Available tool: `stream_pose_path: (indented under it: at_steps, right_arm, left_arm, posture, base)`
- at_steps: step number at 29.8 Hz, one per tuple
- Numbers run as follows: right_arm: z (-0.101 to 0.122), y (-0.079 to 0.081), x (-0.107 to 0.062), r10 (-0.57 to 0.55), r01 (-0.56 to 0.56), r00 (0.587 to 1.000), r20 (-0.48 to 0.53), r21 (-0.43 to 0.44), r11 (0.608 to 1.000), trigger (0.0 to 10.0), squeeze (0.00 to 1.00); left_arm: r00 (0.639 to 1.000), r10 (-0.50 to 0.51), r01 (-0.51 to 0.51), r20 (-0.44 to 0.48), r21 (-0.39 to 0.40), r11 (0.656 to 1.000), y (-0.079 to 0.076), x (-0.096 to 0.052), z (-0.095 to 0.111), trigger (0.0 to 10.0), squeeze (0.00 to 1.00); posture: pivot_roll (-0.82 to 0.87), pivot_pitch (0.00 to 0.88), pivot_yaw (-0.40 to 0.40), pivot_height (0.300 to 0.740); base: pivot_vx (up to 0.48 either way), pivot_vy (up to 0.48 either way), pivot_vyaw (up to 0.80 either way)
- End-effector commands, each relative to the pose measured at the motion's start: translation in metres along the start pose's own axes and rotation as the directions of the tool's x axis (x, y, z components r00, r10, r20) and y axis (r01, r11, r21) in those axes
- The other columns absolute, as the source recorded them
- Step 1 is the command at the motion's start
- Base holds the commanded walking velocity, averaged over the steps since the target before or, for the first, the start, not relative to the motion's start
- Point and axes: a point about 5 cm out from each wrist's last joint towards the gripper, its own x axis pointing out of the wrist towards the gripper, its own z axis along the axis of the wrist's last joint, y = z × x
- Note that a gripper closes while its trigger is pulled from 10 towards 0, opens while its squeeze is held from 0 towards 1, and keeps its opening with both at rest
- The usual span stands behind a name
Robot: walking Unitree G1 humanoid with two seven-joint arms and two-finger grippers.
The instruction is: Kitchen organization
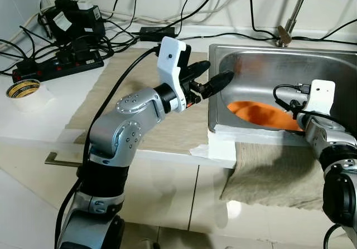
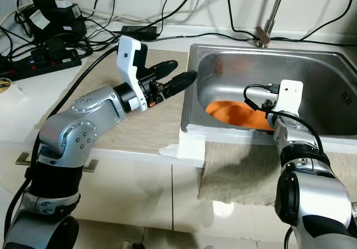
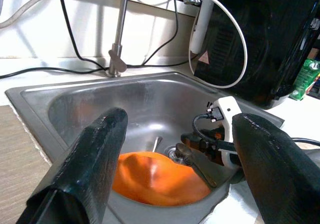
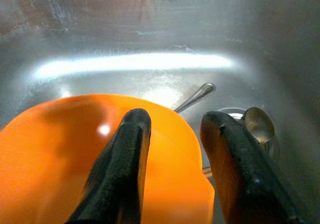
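An orange plate (image 1: 259, 114) lies in the steel sink (image 1: 268, 51), with a metal spoon (image 4: 195, 97) on the sink floor behind it near the drain. My right gripper (image 4: 175, 116) reaches down into the sink and is open. One of its fingers (image 4: 125, 159) is over the plate and the other is past the plate's edge; I cannot tell whether they touch it. My left gripper (image 1: 218, 72) hovers open above the sink's left rim, pointing toward the basin with nothing between its fingers.
A beige mat (image 1: 139, 121) covers the counter left of the sink. A power strip (image 1: 56, 68) with tangled cables and a tape roll (image 1: 23, 88) sit at the far left. A cloth (image 1: 273, 171) hangs over the front edge. The faucet (image 1: 290, 26) stands behind the sink.
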Motion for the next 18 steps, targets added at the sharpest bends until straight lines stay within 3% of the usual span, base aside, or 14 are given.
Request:
stream_pose_path:
  at_steps: [1,9,13,15,16,18]
  right_arm:
    - [-0.037,0.005,-0.003,0.017,-0.014,0.991,-0.134,0.024,1.0,10.0,1.0]
    - [-0.037,0.006,-0.003,0.014,-0.016,0.992,-0.124,-0.012,1.0,10.0,1.0]
    - [-0.029,0.01,-0.001,0.021,-0.027,0.997,-0.076,-0.073,0.997,10.0,1.0]
    - [-0.012,0.02,0.0,0.059,-0.058,0.998,0.007,-0.109,0.992,10.0,1.0]
    - [-0.002,0.027,0.0,0.083,-0.075,0.994,0.064,-0.128,0.989,10.0,0.7]
    - [0.003,0.031,0.0,0.097,-0.085,0.991,0.088,-0.131,0.988,10.0,0.7]
  left_arm:
    - [1.0,-0.008,0.008,0.008,0.027,1.0,-0.002,0.0,0.005,10.0,0.0]
    - [1.0,0.0,0.0,0.009,0.024,1.0,-0.001,0.0,0.006,10.0,0.0]
    - [1.0,0.01,-0.011,0.01,0.025,1.0,0.001,0.0,0.005,10.0,0.0]
    - [1.0,0.017,-0.017,0.011,0.025,1.0,0.002,0.0,0.005,10.0,0.0]
    - [1.0,0.024,-0.024,0.012,0.025,0.999,0.003,0.0,0.004,10.0,0.0]
    - [1.0,0.027,-0.027,0.011,0.024,0.999,0.003,0.0,0.004,10.0,0.0]
  posture:
    - [-0.07,0.0,0.06,0.732]
    - [-0.07,0.0,0.059,0.732]
    - [-0.07,0.0,0.059,0.732]
    - [-0.07,0.0,0.056,0.732]
    - [-0.07,0.0,0.053,0.732]
    - [-0.07,0.0,0.053,0.732]
  base:
    - [0.0,0.0,0.0]
    - [0.0,0.0,0.0]
    - [0.0,0.0,0.0]
    - [0.0,0.0,0.0]
    - [0.0,0.0,0.0]
    - [0.0,0.0,0.0]
